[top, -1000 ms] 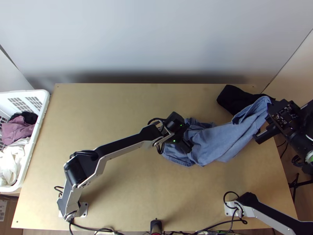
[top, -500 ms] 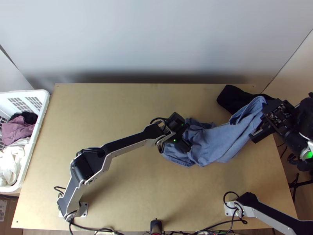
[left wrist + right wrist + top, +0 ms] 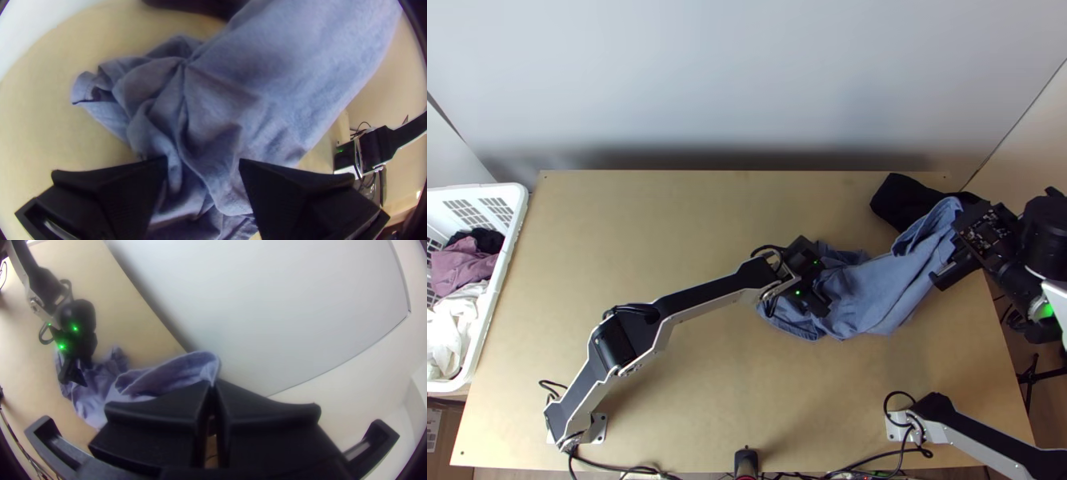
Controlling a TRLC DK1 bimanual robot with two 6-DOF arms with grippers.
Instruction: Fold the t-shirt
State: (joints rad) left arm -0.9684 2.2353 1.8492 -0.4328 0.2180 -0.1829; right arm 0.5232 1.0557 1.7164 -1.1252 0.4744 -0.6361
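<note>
Blue shirt (image 3: pixel 883 288): it is lying bunched up on the right part of the desk (image 3: pixel 667 208), and its other end is going up to my right end effector (image 3: pixel 981 228).
Right end effector: I am pressing my two flat fingers together and pinching the tip of the blue shirt, out by the right side of the desk.
Left end effector (image 3: pixel 819 288): I am keeping my two fingers (image 3: pixel 129 186) spread wide over the bunchy part, with blue shirt showing in the gap.
Wrinkles: they are running all through the bunchy part.
Black cloth (image 3: pixel 903 204): it is lying at the far right of the desk, next to the shirt's raised end.
White basket (image 3: pixel 517 204): it is standing at the left, holding purple, white and black clothes.
</note>
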